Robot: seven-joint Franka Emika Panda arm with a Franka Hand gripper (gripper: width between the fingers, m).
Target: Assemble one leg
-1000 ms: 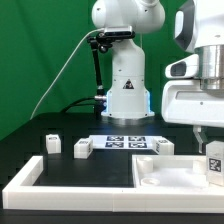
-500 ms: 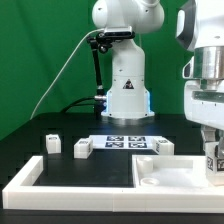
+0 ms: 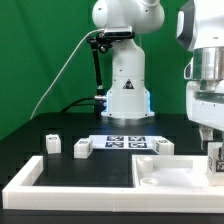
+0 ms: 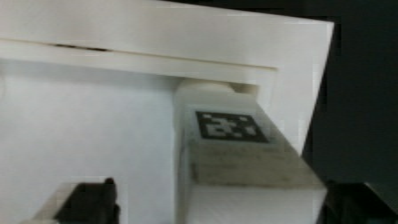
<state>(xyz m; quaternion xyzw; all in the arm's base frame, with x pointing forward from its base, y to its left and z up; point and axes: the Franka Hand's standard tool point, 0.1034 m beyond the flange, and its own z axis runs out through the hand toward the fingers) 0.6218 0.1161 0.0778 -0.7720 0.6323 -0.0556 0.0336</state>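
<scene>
My gripper (image 3: 213, 148) is at the exterior view's right edge, open around a leg (image 3: 214, 161), a small white post with a black-and-white tag. The leg is upright at the right end of the white tray-shaped piece (image 3: 168, 176). I cannot tell if the leg touches it. In the wrist view the leg (image 4: 240, 140) runs away from my gripper (image 4: 222, 205) toward the tray-shaped piece's corner (image 4: 107, 110). One dark fingertip (image 4: 89, 200) shows on each side of the leg.
Three more white legs lie on the black table: one (image 3: 52, 143), one (image 3: 82, 148) and one (image 3: 162, 147). The marker board (image 3: 125, 141) lies behind them. A white raised border (image 3: 30, 176) runs along the table front. The robot base (image 3: 125, 90) stands behind.
The gripper with the leg has stayed at the exterior view's right. In the last half second it has barely moved.
</scene>
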